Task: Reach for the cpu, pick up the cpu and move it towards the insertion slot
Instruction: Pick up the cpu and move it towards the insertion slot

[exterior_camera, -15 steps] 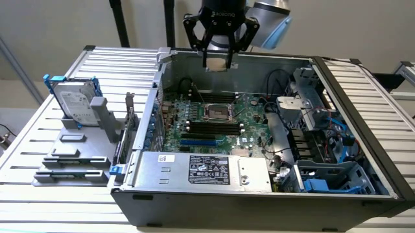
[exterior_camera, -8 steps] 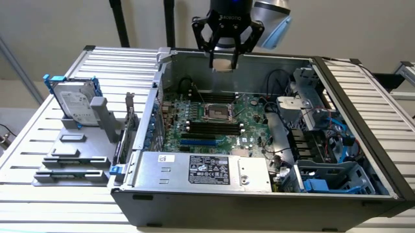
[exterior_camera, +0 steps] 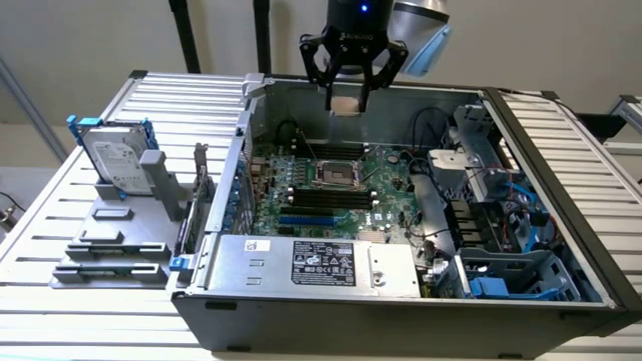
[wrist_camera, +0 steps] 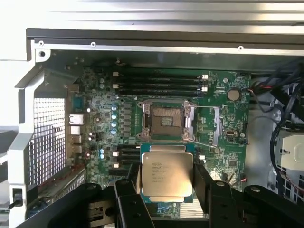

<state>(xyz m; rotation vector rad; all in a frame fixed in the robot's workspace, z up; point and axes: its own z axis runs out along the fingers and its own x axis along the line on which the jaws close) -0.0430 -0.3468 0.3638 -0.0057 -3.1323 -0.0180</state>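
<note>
Hard drive: at the exterior view's left you see a silver hard drive (exterior_camera: 113,158) with blue clips, standing upright in a grey holder (exterior_camera: 125,218) on the slatted worktop (exterior_camera: 60,316), well apart from the claw.
Computer case: your open case (exterior_camera: 401,308) lies on that worktop with its side off, the green motherboard (exterior_camera: 331,188) facing up inside it.
Power supply: a silver box with a printed label (exterior_camera: 323,265) sits along the near edge of the case, in front of the motherboard.
Memory slots: long black slots (exterior_camera: 326,199) run across the board just near of the socket.
Insertion slot: the insertion slot (exterior_camera: 337,174) (wrist_camera: 165,121) sits around the middle of the board, its silvery frame around a dark centre, nothing seated in it.
Claw: your claw (exterior_camera: 349,96) (wrist_camera: 166,190) hangs above the far part of the case, its black fingers (wrist_camera: 127,197) pinching the cpu from two opposite sides.
Cpu: the cpu (exterior_camera: 347,104) (wrist_camera: 165,175) is held clear of the board, shiny top towards the wrist camera; in the exterior view it hangs above and beyond the socket.
Cables: at the exterior view's right you see black cables (exterior_camera: 434,124) and blue-trimmed drive bays (exterior_camera: 512,271) inside the case.
</note>
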